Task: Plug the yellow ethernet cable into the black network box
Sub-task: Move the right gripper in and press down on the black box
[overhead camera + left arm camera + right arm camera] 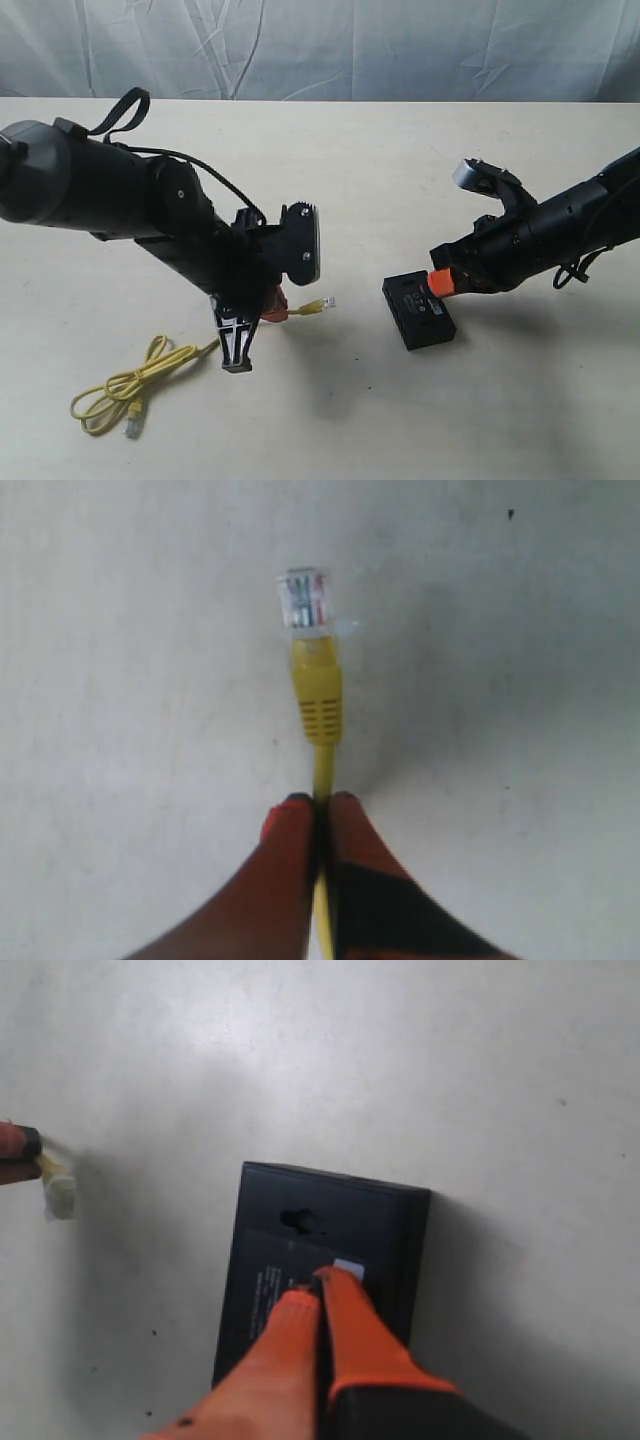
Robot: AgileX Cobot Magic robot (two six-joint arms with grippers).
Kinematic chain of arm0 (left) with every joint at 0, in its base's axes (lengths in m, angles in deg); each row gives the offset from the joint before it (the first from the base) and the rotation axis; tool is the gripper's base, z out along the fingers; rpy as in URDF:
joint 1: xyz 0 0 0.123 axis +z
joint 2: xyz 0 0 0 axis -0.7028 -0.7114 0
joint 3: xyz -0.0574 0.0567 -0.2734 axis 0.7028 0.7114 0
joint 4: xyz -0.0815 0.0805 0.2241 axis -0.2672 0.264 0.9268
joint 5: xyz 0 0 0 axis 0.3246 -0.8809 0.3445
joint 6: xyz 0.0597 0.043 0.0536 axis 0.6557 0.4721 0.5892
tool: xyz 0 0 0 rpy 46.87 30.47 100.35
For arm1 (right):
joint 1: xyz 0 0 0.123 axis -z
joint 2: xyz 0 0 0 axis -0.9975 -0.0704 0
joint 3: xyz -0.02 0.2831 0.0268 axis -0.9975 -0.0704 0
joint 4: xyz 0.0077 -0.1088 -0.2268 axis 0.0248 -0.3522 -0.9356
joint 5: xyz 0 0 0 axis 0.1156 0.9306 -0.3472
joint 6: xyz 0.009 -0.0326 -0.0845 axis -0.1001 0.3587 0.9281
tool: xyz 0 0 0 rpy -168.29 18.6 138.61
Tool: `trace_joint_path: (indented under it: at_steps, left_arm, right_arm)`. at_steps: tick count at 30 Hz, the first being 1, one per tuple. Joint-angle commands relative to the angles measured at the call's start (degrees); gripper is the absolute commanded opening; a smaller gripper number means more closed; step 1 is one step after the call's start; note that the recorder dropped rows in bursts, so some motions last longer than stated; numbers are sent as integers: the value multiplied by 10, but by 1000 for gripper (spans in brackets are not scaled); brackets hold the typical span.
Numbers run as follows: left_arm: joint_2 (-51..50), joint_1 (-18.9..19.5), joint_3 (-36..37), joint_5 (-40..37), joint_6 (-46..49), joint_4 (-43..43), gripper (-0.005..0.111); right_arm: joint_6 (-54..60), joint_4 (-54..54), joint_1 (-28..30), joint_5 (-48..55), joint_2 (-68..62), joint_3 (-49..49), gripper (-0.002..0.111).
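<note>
- Left pincer (318, 802): clamped narrow on the yellow cable (320, 700), just behind the boot, with the clear plug (303, 598) sticking out past the tips.
- Right pincer (322, 1278): tips closed together with nothing between them, set down on the top face of the black box (370, 1225) beside its small white label, apparently pinning it to the table (400, 160) rather than gripping it.
- Plug held just above the table, left of the box in the exterior view, with bare table between the two; not yet inserted.
- Plug's long axis lying roughly level and aimed toward the box, nose first.
- Box flat on the table, one long side turned toward the plug.
- No socket visible in any view, so impossible to tell which edge takes the plug.
- Rest of the cable trailing behind the left pincer into slack loops (140, 377) on the table, far end lying free.
- Left arm clearly the one to travel, carrying the plug across the gap toward the box; probably some turning of the plug needed to square it with the socket edge.
</note>
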Motion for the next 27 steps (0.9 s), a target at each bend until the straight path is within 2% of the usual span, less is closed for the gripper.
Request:
trace_joint_path:
  at_steps: [1,7,14,27]
  left_arm:
    - [-15,-6,-25,-10,0,-47,0]
    - [-36,-25,-65,-13,0,-51,0]
    - [-57,-25,-71,-32,0,-35,0]
    - [-77,-25,-71,-40,0,-37,0]
  right_arm:
    - [6,-2,3,-6,-4,1,-1]
    - [6,33,21,37,22,1,-1]
    - [-15,21,89,43,50,1,-1]
    - [3,9,31,27,-19,1,-1]
